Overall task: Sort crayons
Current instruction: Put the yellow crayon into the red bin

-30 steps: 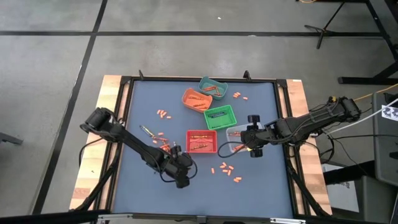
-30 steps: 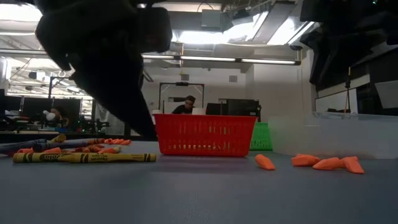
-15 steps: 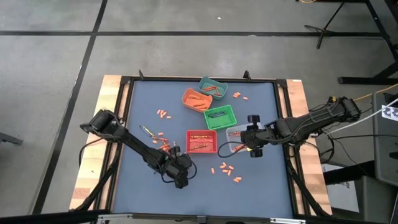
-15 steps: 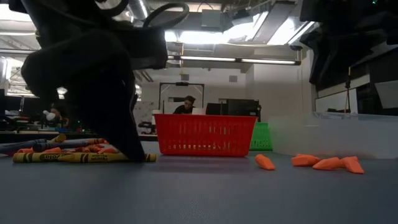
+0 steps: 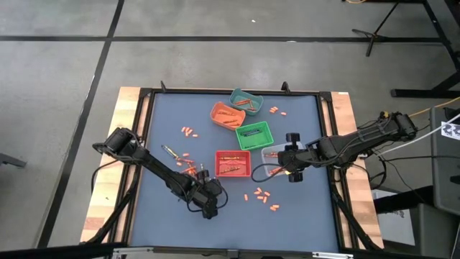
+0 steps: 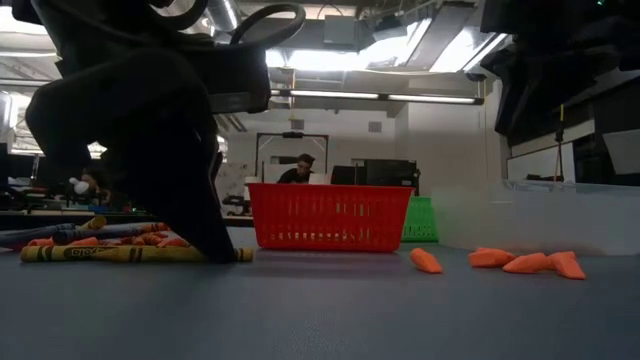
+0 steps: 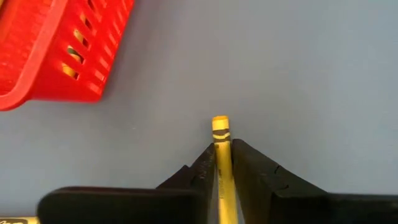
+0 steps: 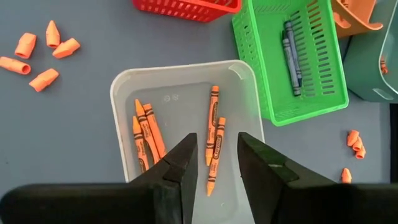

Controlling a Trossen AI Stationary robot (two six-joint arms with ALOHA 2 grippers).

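A blue-grey table (image 5: 302, 216) seen from above, with two dark robot arms and small plastic bins near the middle. The left gripper (image 7: 222, 163) is low at the near left of the table, its fingers (image 7: 252, 165) pressed against either side of a yellow crayon (image 7: 221, 134) that lies flat on the mat, its tip poking out past them. In the low view this crayon (image 6: 70, 254) lies in front of a loose pile of orange stubs (image 6: 150, 239), just left of the red bin (image 6: 329, 216). The right gripper (image 8: 213, 163) hovers with its fingers apart and empty over a clear tray (image 8: 124, 87) holding several orange crayons (image 8: 213, 127). Beside it a green bin (image 8: 267, 62) holds dark crayons (image 8: 291, 56). More orange stubs (image 8: 43, 53) lie scattered on the table.

The step in hand looks like the pick-up of the yellow crayon. Next it probably needs a firm hold, a straight lift clear of the pile, then a carry to the bin that fits its colour
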